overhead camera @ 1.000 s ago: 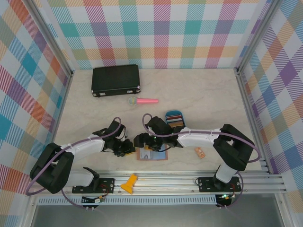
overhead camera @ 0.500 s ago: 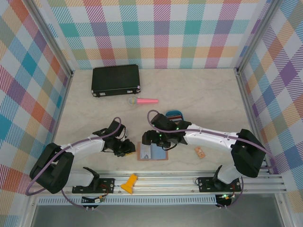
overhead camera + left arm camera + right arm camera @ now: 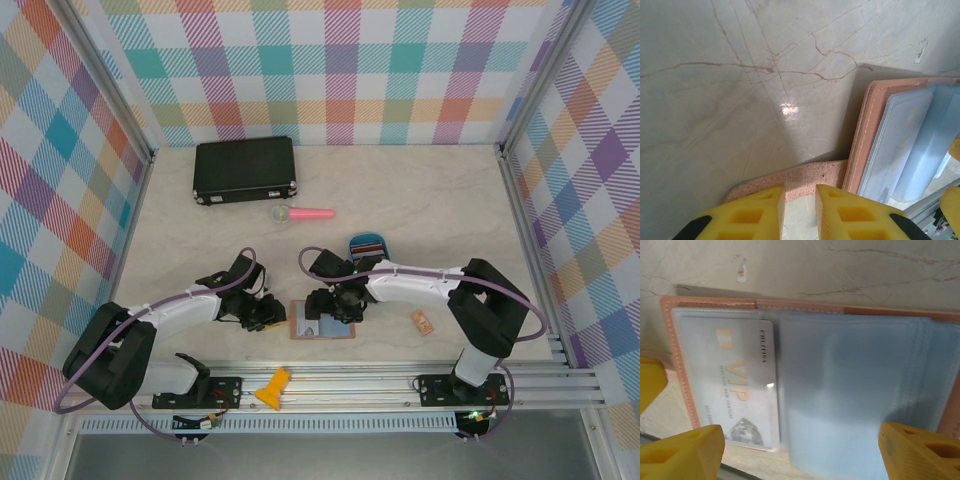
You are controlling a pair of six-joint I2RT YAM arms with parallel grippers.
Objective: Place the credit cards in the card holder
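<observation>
The holder (image 3: 325, 328) lies open on the marble table (image 3: 440, 215), close to the near edge, pink outside down and its grey-blue clear sleeves facing up. One pale card (image 3: 742, 390) with gold "VIP" lettering sits inside the left sleeve, and the sleeves to its right look empty.

The right claw (image 3: 800, 440) hangs straight over the open holder with its yellow fingers (image 3: 685, 452) spread wide, one near each side of the holder, and nothing between them.

The left claw (image 3: 800, 192) is low at the holder's left side. Its fingers are nearly together, and the holder's pink flap (image 3: 795, 177) sits right at their tips. I cannot tell whether the flap is pinched or only pressed on.

Just behind the right claw stands a blue tray (image 3: 367, 236) with more cards (image 3: 370, 255) stacked in it. A small orange tag (image 3: 421, 321) lies to the right of the holder, apart from it. A black case (image 3: 245, 170) sits at the far left of the table
</observation>
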